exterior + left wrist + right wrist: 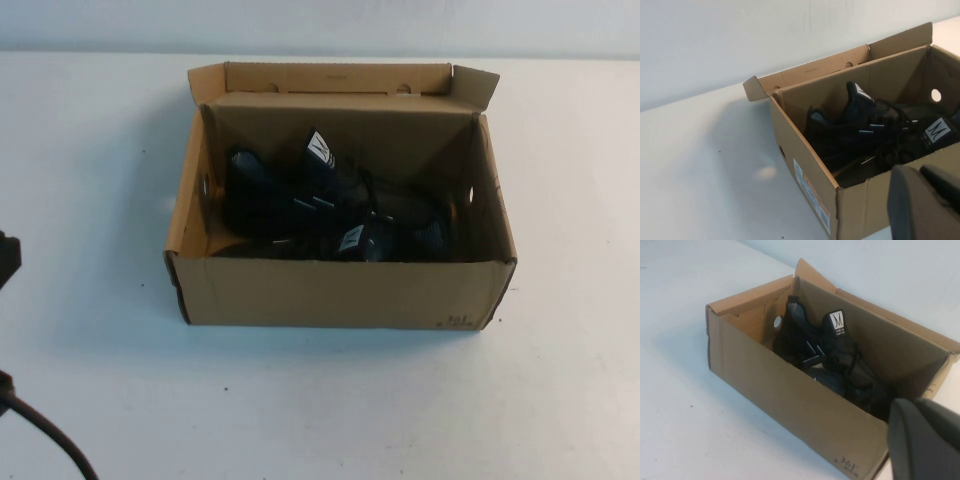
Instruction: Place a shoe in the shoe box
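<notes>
Even, diffuse overhead light leaves the white bench [560, 400] bright, with only soft shadows around the shoe box [340, 295]. The box's interior is dim, so the shoe [300, 190] loses detail. In each wrist view, the near tool body is a dark, defocused mass.

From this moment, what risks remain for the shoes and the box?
1. The shoes lie tangled, one tongue standing high; closing the lid flap might press on it.
2. The shoe box sits between both parked arms; the left hand and right hand are raised well clear of it, out at the sides.
</notes>
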You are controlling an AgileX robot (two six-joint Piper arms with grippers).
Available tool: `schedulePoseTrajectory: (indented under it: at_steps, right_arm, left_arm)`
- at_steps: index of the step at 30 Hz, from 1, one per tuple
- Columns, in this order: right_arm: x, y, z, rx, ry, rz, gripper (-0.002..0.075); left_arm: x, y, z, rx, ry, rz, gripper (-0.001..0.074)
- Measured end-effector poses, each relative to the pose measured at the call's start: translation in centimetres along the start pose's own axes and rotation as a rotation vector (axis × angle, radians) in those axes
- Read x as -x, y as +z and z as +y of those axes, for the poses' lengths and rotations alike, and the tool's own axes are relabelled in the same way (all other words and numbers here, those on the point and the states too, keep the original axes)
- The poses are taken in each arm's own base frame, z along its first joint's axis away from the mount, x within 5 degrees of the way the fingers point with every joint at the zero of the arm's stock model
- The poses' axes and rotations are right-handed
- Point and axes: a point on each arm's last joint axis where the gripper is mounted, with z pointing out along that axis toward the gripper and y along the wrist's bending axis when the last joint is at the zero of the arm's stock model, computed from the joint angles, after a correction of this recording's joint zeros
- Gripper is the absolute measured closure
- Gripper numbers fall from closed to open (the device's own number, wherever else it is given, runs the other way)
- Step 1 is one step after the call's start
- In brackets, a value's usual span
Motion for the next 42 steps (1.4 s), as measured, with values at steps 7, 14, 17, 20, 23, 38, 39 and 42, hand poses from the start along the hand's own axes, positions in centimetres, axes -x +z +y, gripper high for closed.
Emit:
schedulePoseTrajectory:
  at_steps: [7,14,17,20,23,38,39,42]
  right_arm:
    - [-0.1,0.0,0.0,0.002,0.000,0.006,0.0742]
    - [-0.1,0.0,0.0,0.002,0.000,0.006,0.0742]
    - [-0.1,0.0,0.0,0.002,0.000,0.006,0.0742]
    - [-0.1,0.0,0.0,0.002,0.000,0.006,0.0742]
    - [-0.1,0.0,0.0,0.002,0.000,0.006,0.0742]
    - [-0.1,0.0,0.0,0.004,0.003,0.007,0.0742]
    - [-0.1,0.0,0.0,0.004,0.003,0.007,0.0742]
    - [-0.1,0.0,0.0,0.004,0.003,0.007,0.0742]
  left_arm:
    - [0.0,0.0,0.0,0.000,0.000,0.000,0.0736]
    - [0.0,0.0,0.0,0.001,0.000,-0.001,0.0736]
    - [-0.5,-0.3,-0.1,0.010,0.003,-0.014,0.0736]
    - [-1.7,-1.3,-0.1,0.063,0.048,-0.073,0.0736]
    - [-3.2,-2.5,-0.1,0.140,0.063,-0.189,0.0736]
    - [-15.8,-1.5,-1.4,0.264,-0.229,-0.118,0.0736]
    - [-16.1,-1.5,-1.5,0.258,-0.226,-0.093,0.0736]
    - [-16.9,-1.4,-1.7,0.240,-0.218,-0.004,0.0736]
